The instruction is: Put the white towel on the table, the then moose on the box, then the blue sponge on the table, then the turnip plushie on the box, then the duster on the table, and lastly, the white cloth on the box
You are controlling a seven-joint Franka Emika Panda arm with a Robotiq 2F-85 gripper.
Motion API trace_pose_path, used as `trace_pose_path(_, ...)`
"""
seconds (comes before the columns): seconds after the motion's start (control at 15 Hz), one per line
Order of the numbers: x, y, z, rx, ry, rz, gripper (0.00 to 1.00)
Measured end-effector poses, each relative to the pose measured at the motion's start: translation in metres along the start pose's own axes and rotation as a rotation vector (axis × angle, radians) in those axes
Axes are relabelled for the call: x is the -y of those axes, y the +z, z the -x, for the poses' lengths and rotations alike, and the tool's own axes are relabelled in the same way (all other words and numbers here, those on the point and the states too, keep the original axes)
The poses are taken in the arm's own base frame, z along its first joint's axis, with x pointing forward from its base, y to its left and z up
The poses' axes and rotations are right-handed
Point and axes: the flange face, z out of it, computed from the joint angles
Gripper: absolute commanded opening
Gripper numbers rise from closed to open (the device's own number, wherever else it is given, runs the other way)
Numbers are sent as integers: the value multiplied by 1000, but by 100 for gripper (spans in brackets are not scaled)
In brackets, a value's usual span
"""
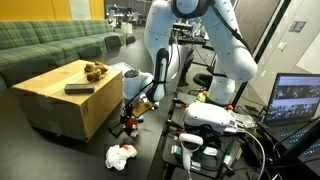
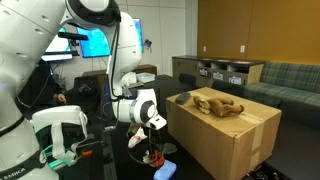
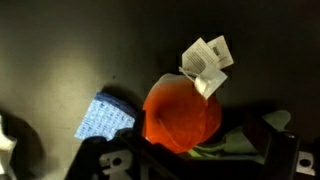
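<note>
You have one turnip plushie (image 3: 182, 118) right in front of your two fingers (image 3: 112, 162), with two white tags (image 3: 206, 62) on it, and one blue sponge (image 3: 105, 116) just beside one finger. Farther from the fingers you can count one box (image 1: 60, 105), and on top of it sit one moose (image 1: 95, 71) and one duster (image 1: 79, 88). There is also one white towel (image 1: 120, 156), well apart from the fingers, and one table (image 3: 60, 50) under them.
</note>
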Motion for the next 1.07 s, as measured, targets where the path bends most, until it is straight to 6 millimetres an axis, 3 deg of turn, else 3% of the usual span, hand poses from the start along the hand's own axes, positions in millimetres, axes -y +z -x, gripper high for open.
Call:
trace_pose_path(0.6, -12, 15, -7, 18, 11, -35, 100)
trace_pose_path(0.67, -13, 19, -7, 24, 8, -40, 83)
trace_pose_path(1.07, -18, 35, -14, 46, -7, -58, 36)
